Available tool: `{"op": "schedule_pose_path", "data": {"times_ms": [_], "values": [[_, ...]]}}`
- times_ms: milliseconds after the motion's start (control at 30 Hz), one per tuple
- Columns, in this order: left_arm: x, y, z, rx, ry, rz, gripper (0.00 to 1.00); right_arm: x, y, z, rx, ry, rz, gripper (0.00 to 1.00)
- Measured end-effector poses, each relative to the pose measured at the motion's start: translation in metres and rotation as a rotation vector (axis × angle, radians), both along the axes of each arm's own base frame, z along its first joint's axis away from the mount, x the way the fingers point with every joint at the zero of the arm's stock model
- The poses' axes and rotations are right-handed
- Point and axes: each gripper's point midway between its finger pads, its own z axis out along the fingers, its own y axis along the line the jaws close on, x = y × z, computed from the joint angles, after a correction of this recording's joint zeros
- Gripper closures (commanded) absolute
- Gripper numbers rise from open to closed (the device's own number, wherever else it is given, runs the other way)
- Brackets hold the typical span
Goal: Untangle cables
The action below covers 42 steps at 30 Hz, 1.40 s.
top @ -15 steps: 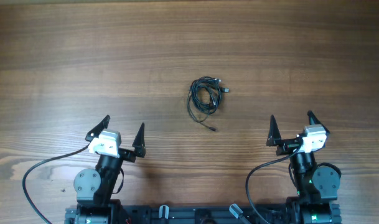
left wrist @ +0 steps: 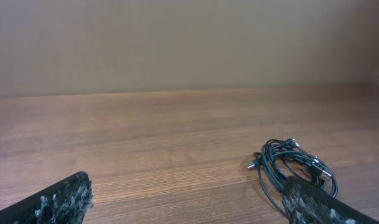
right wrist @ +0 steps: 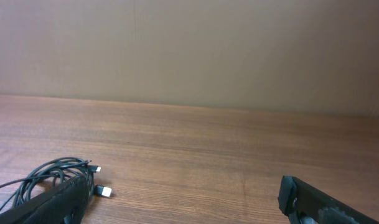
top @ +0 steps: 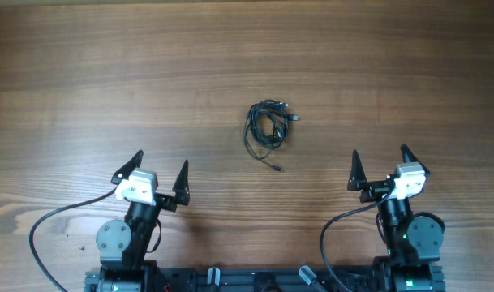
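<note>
Cables (top: 267,130) bunched in a small tangle of loose loops near the middle of the wooden surface (top: 84,73), one plug end trailing toward the arms. Left pincer (top: 162,157) and right pincer (top: 379,149) both released, jaws spread wide, grasping nothing, well apart from the tangle on either side. Same tangle low at right in the left wrist view, low at left in the right wrist view.
</note>
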Motion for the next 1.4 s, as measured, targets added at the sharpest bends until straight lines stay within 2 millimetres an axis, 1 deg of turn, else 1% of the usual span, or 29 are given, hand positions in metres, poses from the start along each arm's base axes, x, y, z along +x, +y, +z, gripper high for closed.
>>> {"op": "schedule_pose_path", "data": {"times_ms": [1200, 1300, 1400], "values": [[0.0000, 0.0000, 0.0001, 0.000, 0.000, 0.000, 0.00, 0.0000, 0.0000, 0.0001, 0.000, 0.000, 0.000, 0.00], [0.0001, -0.0003, 0.0023, -0.001, -0.009, -0.002, 0.00, 0.0000, 0.0000, 0.0002, 0.021, 0.001, 0.000, 0.00], [-0.0004, -0.0017, 0.0013, -0.029, 0.002, -0.009, 0.00, 0.0000, 0.0000, 0.0002, 0.026, 0.002, 0.000, 0.00]]}}
